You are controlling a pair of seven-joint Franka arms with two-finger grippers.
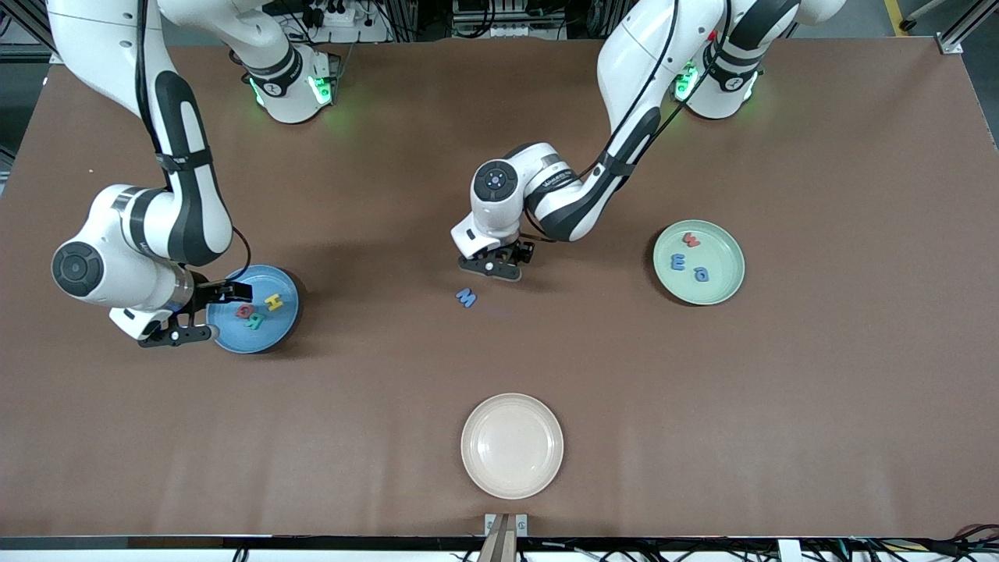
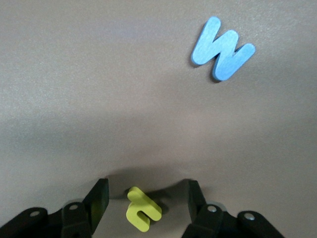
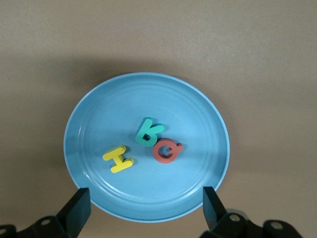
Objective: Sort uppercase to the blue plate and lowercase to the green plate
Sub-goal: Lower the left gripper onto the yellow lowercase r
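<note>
My left gripper (image 1: pixel 492 265) is low over the middle of the table, open. A yellow lowercase h (image 2: pixel 142 209) lies on the table between its fingers, with a gap on each side. The blue uppercase M (image 1: pixel 466 297) (image 2: pixel 222 49) lies a little nearer the front camera. My right gripper (image 1: pixel 183 316) (image 3: pixel 147 208) hangs open and holds nothing over the edge of the blue plate (image 1: pixel 257 343) (image 3: pixel 84 124). That plate holds the yellow H (image 1: pixel 273 302) (image 3: pixel 118 159), red Q (image 1: pixel 243 311) (image 3: pixel 166 150) and teal R (image 1: pixel 254 320) (image 3: pixel 147 133). The green plate (image 1: pixel 730 281) holds a red letter (image 1: pixel 691 240), blue e (image 1: pixel 678 262) and blue a (image 1: pixel 702 274).
A cream-white plate (image 1: pixel 512 445) with nothing in it sits near the table's front edge, nearer the front camera than the M. The green plate is toward the left arm's end of the brown table, the blue plate toward the right arm's end.
</note>
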